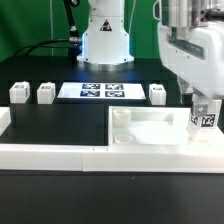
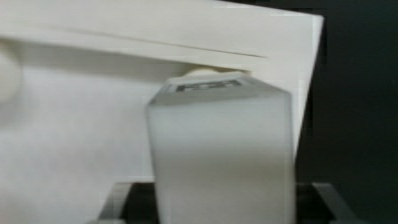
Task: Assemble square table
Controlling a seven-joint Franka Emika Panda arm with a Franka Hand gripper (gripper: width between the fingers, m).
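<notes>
- Gripper (image 1: 203, 110) hangs at the exterior view's far right. Its two fingers are clamped on the held leg (image 1: 205, 118), which points down from between them with its black-and-white tag facing the camera.
- Farthest from the gripper, by the exterior view's left edge, the first loose leg (image 1: 18, 92) stands on the black table (image 1: 60, 120).
- A little nearer the gripper, the second loose leg (image 1: 46, 93) stands close to the first without touching it.
- Nearer again, the marker board (image 1: 103, 91) lies flat on the table between the second loose leg and the third, well apart from the gripper.
- Nearest the gripper of the loose ones, the third loose leg (image 1: 158, 93) stands just behind the tabletop and does not touch the gripper.
- Directly beside and below the gripper, the tabletop (image 1: 150, 130) lies flat against the low white border wall (image 1: 50, 152), and its right-hand corner reaches under the held leg.
- Seen from the wrist, the held leg (image 2: 222, 140) runs straight out from the gripper. Its far end meets a corner of the tabletop (image 2: 107, 60), where a small corner hole (image 2: 214, 72) shows.
- Whether the leg's end is inside that hole or only resting against it cannot be told.
</notes>
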